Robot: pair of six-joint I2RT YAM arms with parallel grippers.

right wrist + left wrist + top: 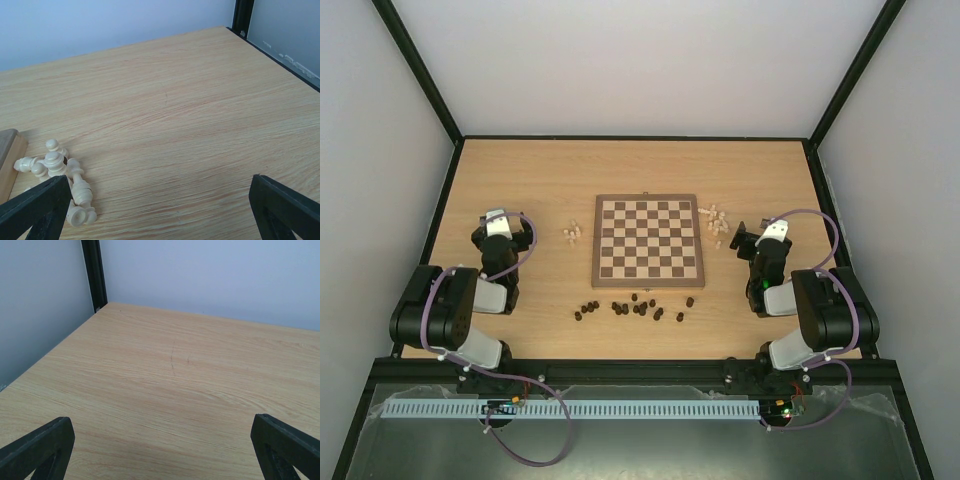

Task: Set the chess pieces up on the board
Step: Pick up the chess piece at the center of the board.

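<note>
Closest to the lens in both wrist views are the black fingers (pixel 37 450), poking in at the lower corners with a wide stretch of wood grain between them. So the left gripper (pixel 161 419) is spread wide and holding nothing, and it's the same story for the right gripper (pixel 160 178).

In the top view the chessboard (pixel 647 238) sits in the middle of the frame on the light wood table (pixel 520 180), and every piece I can see lies off it on the tabletop. The dark brown pieces (pixel 635 308) are strewn in a loose row just below the board's lower edge. The pale pieces (pixel 717 222) are mostly heaped off the board's upper right corner, with a small bunch (pixel 571 234) just left of the board.

The right wrist view catches that heap at lower left, mostly tipped over (pawns, I think, hard to say), next to the board's corner. The right gripper hangs near the heap. The left one is at mid left, well apart from the board.
</note>
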